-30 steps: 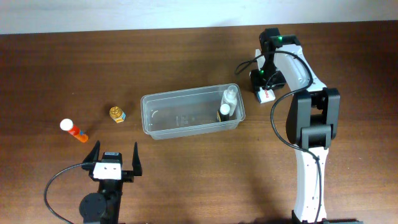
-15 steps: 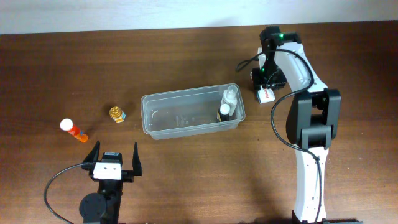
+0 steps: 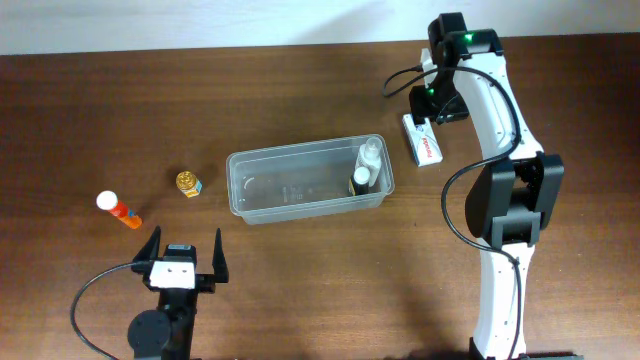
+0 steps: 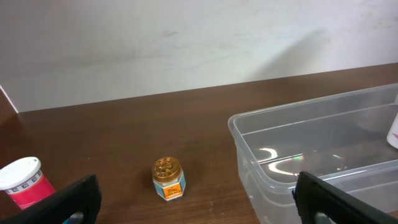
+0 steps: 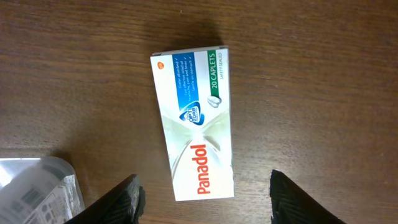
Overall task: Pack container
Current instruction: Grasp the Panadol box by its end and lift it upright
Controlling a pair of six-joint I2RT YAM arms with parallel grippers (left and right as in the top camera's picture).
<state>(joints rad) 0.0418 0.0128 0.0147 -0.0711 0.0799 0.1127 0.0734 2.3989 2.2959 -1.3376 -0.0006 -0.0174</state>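
Observation:
The clear plastic container point(image 3: 300, 185) sits mid-table with two small white-capped bottles point(image 3: 366, 165) at its right end; it also shows in the left wrist view point(image 4: 323, 143). A white Panadol box point(image 3: 423, 140) lies flat right of it, seen in the right wrist view point(image 5: 196, 121). My right gripper point(image 5: 202, 199) is open above the box, a finger to each side, not touching it. My left gripper point(image 4: 193, 199) is open and empty near the front edge. A gold-lidded jar point(image 3: 189, 184) and an orange tube with a white cap point(image 3: 118, 209) stand left of the container.
The jar point(image 4: 168, 178) and the tube's white cap point(image 4: 22, 180) show in the left wrist view. The right arm point(image 3: 505, 170) reaches from the front right to the back. A pale wall edges the table's far side.
My right gripper has risen and moved back from the Panadol box, which now lies mostly uncovered. The left arm has not moved.

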